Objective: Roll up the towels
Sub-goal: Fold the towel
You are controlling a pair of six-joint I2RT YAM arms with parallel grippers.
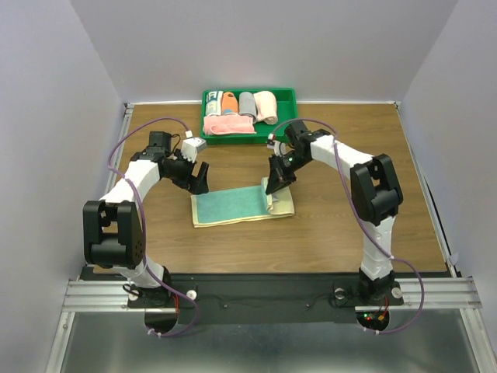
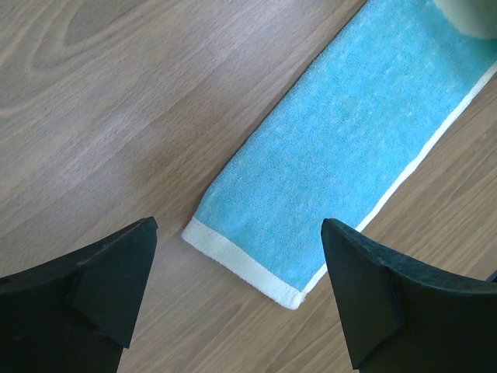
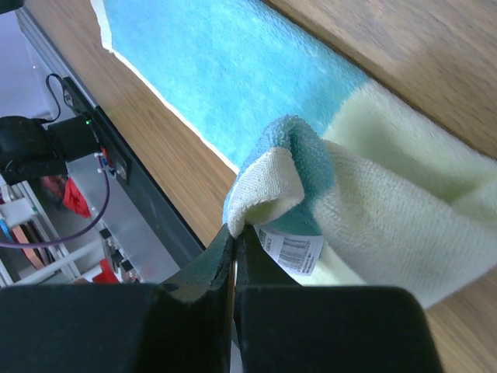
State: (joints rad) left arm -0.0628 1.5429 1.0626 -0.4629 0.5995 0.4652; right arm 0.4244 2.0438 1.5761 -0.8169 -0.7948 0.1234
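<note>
One teal towel (image 1: 233,206): right jaws pinch its folded end; left jaws gape over the other.

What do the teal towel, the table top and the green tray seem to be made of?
The teal towel looks like soft terry cloth, maybe cotton: fuzzy nap, pale stitched hem, limp folds. The table looks like wood or wood-print laminate, matte: grain lines show. The tray is probably plastic: even green colour, smooth thin walls.
</note>
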